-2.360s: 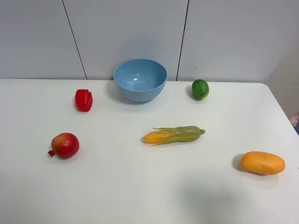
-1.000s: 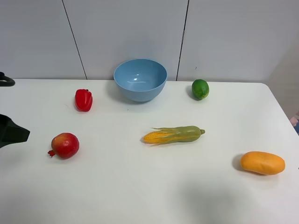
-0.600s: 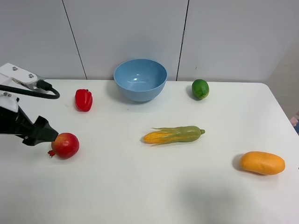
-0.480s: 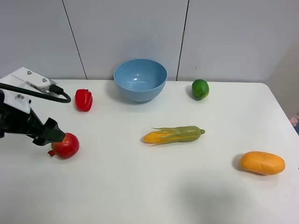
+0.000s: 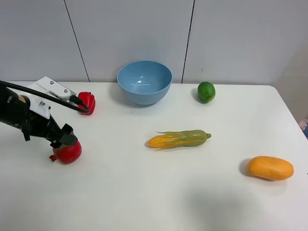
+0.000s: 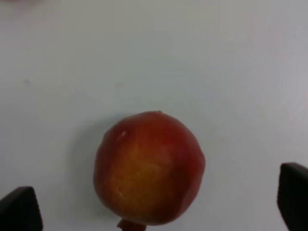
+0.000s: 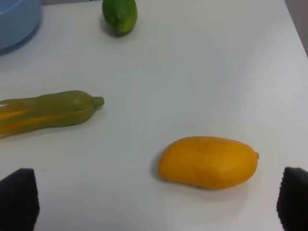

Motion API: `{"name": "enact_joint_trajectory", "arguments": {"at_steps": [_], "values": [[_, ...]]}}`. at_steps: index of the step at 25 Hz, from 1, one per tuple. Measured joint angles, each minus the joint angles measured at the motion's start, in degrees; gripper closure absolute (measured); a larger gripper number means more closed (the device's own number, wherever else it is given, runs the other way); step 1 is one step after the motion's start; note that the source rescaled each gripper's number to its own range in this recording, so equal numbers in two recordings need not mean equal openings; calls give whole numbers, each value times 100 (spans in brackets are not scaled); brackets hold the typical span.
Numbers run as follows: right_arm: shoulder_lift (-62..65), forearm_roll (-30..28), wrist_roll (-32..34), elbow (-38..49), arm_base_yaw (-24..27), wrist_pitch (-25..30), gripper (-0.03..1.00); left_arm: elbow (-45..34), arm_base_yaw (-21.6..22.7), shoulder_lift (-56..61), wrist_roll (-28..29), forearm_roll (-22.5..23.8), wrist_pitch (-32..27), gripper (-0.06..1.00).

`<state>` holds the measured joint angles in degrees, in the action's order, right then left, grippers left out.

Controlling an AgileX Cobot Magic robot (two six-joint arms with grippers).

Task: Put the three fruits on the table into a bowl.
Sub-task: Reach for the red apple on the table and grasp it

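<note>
The red pomegranate (image 5: 67, 153) lies at the left of the white table (image 5: 144, 197). My left gripper (image 5: 66, 140) hangs just over it, open, with a fingertip on each side of the fruit (image 6: 149, 168) in the left wrist view and not touching it. The orange-yellow mango (image 5: 270, 168) lies at the right front; the right wrist view shows it (image 7: 207, 161) ahead of my open right gripper (image 7: 156, 199). The green lime (image 5: 206, 91) sits at the back right. The light-blue bowl (image 5: 144, 82) stands empty at the back middle.
A red bell pepper (image 5: 86, 102) lies behind the left arm, next to its cable. A corn cob with green husk (image 5: 179, 139) lies mid-table. The right arm is out of the exterior view. A grey wall stands behind the table.
The left arm has come in from the left edge and moved right until its gripper is over the pomegranate. The fruits and the bowl have not moved.
</note>
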<state>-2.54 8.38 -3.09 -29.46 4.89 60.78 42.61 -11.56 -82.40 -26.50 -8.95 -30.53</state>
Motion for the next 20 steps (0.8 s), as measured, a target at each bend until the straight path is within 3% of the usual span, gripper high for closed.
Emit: {"name": "enact_joint_trajectory", "arguments": {"at_steps": [20], "values": [[0,5,0,0,0,0,-3,2,0,-1676,-6,237,582,-5]]}}
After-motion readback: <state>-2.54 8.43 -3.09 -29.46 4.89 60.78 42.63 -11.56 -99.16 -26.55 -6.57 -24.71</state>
